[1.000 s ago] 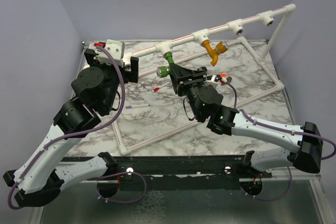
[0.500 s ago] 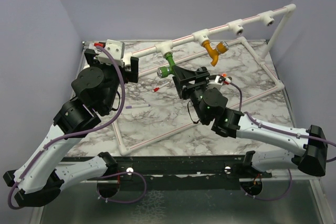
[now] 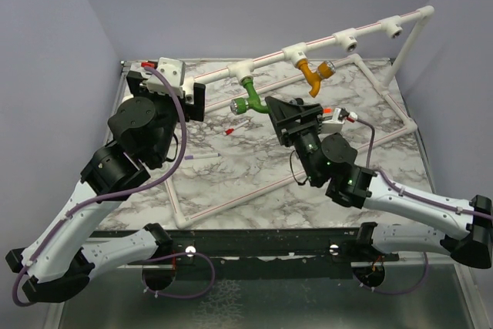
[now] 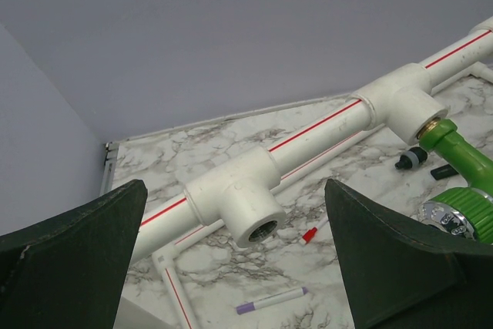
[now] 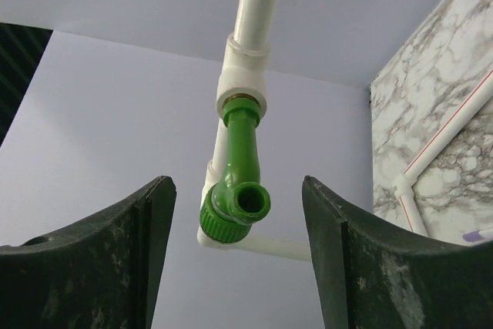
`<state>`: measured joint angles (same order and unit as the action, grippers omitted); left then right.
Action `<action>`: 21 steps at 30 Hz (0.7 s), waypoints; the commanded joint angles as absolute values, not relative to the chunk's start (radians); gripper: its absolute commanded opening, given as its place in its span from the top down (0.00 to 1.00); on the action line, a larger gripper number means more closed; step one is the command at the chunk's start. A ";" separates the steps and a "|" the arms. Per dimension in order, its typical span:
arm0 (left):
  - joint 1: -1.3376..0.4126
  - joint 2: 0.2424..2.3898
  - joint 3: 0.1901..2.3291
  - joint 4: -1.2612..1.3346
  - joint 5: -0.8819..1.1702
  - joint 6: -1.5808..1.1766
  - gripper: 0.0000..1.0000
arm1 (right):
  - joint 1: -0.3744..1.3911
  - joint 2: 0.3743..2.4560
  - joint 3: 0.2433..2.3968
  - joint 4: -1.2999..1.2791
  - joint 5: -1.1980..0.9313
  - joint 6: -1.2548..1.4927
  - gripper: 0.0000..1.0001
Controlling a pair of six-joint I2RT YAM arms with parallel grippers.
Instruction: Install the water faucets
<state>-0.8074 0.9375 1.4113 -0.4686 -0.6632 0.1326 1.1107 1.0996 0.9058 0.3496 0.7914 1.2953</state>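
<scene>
The green faucet (image 3: 250,96) hangs from a T-socket of the white red-striped pipe frame (image 3: 269,56). It also shows in the right wrist view (image 5: 240,177) and at the right edge of the left wrist view (image 4: 461,184). The mustard-orange faucet (image 3: 314,75) hangs from the socket to its right. My right gripper (image 3: 279,109) is open and empty, just right of and below the green faucet, which lies between its fingers (image 5: 96,256) but apart from them. My left gripper (image 3: 189,98) is open and empty near the frame's left end, facing an empty T-socket (image 4: 250,204).
A purple pen (image 3: 202,156) and a red-capped pen (image 3: 236,126) lie on the marble table inside the frame's floor pipes (image 3: 231,206). Both show in the left wrist view, purple (image 4: 271,299) and red (image 4: 314,230). Two more empty sockets (image 3: 347,38) sit further right on the rail.
My right gripper has let go of the green faucet and drawn back to the right and toward me; its arm has swung right. The left arm has barely moved.
</scene>
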 commanded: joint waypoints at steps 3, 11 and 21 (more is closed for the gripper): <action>-0.814 0.948 1.428 -0.465 -0.685 0.136 0.01 | 1.112 1.019 0.915 0.311 0.820 0.975 0.28; -0.814 0.966 1.432 -0.466 -0.681 0.123 0.01 | 1.112 0.980 0.924 0.345 0.785 0.469 0.28; -0.814 0.974 1.445 -0.475 -0.697 0.114 0.01 | 1.112 0.916 0.914 0.324 0.486 -0.223 0.23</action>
